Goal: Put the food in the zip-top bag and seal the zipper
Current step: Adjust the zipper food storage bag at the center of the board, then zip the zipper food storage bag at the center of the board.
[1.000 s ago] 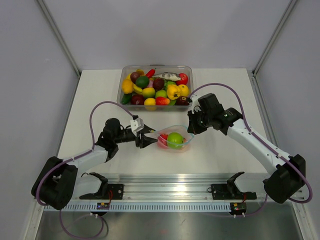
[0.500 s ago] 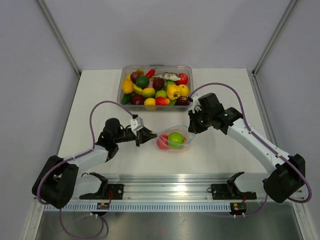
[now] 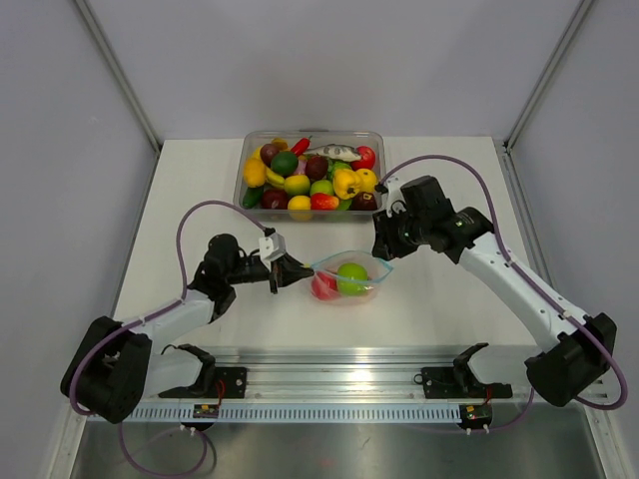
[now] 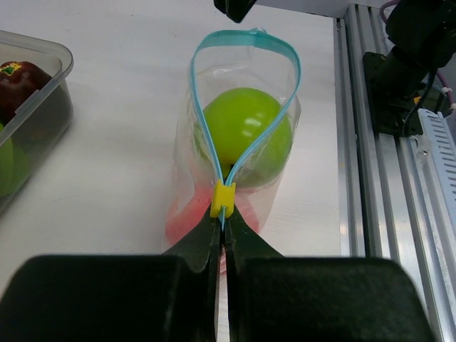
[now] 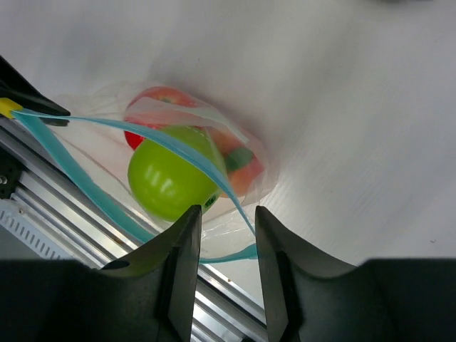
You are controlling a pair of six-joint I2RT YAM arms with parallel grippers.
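The zip-top bag [image 3: 351, 280] lies at mid-table with its mouth gaping. Inside it are a green apple [image 3: 350, 276] and a red fruit [image 3: 322, 287]. In the left wrist view the teal zipper [image 4: 246, 39] loops around the apple [image 4: 246, 132], and a yellow slider [image 4: 223, 200] sits at its near end. My left gripper [image 4: 224, 226] is shut on the zipper just behind that slider. My right gripper [image 5: 224, 221] stands open at the bag's right end. The zipper's corner [image 5: 239, 253] hangs loose between the fingers [image 5: 187, 239]. The apple [image 5: 169, 179] shows just beyond them.
A clear tub [image 3: 241, 176] packed with several toy fruits stands at the back of the table, its corner [image 4: 50, 53] also in the left wrist view. An aluminium rail [image 3: 339, 384] runs along the near edge, and a black mount [image 4: 399, 92] sits by it.
My left gripper has shut on the zipper end by the slider. My right gripper has opened, let go of the bag's right end and drawn back a little.
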